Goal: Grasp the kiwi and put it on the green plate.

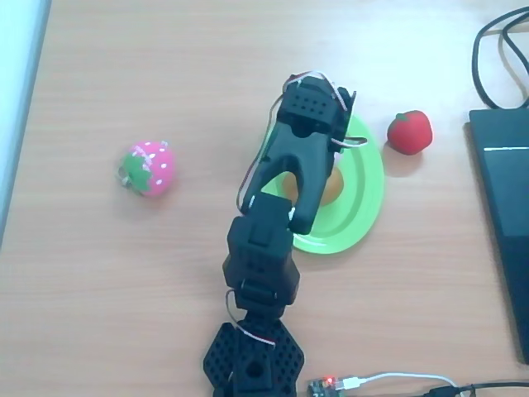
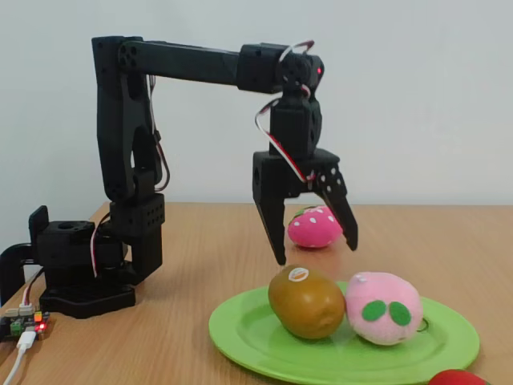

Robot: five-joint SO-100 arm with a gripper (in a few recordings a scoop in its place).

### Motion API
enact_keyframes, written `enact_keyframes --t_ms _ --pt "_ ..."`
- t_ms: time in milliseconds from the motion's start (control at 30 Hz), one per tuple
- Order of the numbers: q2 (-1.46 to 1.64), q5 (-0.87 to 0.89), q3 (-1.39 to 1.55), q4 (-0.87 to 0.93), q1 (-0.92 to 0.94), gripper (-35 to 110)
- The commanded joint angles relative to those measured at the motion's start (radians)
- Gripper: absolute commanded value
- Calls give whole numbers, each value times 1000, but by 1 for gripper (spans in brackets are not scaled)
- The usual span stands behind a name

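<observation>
Plainly, the kiwi (image 2: 307, 301) lies on the green plate (image 2: 248, 341), its small pale round spot turned up, and in the fixed view it touches a pale pink ball with two green patches (image 2: 383, 307) that sits beside it on the same plate. From overhead the kiwi (image 1: 332, 187) peeks out as an orange-brown bit from under the black arm, which covers much of the plate (image 1: 368, 190). The claw (image 2: 316, 247) hangs above the plate with its two fingers spread wide apart and nothing between them (its tips stand clear above the kiwi). Further out on the wooden surface (image 1: 99, 281), a pink-and-green strawberry with white dots (image 1: 148, 168) rests well to the left of the plate in the overhead view, and a red toy fruit (image 1: 410, 131) sits just beyond the plate's upper right rim.
</observation>
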Motion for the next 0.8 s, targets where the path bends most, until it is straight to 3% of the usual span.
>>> enact_keyframes --t_ms 0,267,433,567,767 --pt "80 46 -17 32 -31 36" --pt "227 95 20 52 -138 2" --pt "347 201 106 -31 -187 -3" --pt "456 431 202 -98 -218 -8" --pt "698 500 522 -232 -324 -8"
